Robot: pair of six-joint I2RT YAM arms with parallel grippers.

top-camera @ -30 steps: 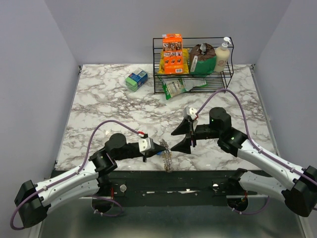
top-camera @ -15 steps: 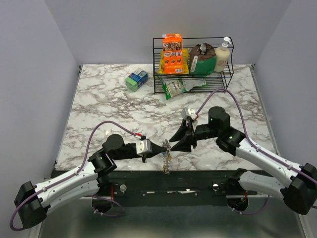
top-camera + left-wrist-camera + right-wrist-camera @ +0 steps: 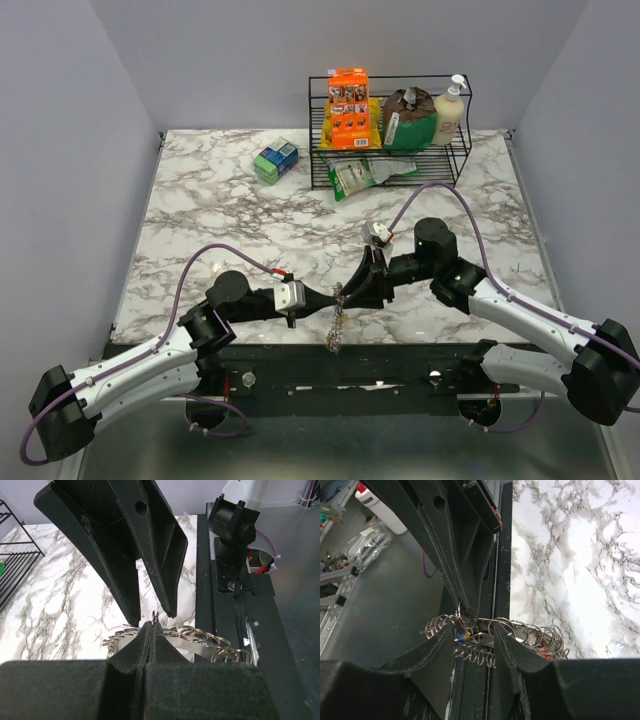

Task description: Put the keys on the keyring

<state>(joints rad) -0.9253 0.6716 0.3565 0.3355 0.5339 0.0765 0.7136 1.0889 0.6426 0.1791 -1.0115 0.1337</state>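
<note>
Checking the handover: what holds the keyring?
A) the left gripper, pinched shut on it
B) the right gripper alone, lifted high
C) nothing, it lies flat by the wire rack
A: the left gripper is pinched shut on the keyring, which dangles at the table's front edge.

Noted keyring (image 3: pixel 530 630) was bright coiled metal wire, shiny. Left gripper (image 3: pixel 151 630) and right gripper (image 3: pixel 474 632) looked matt black plastic. Table (image 3: pixel 230 215) was smooth, marble-patterned.
</note>
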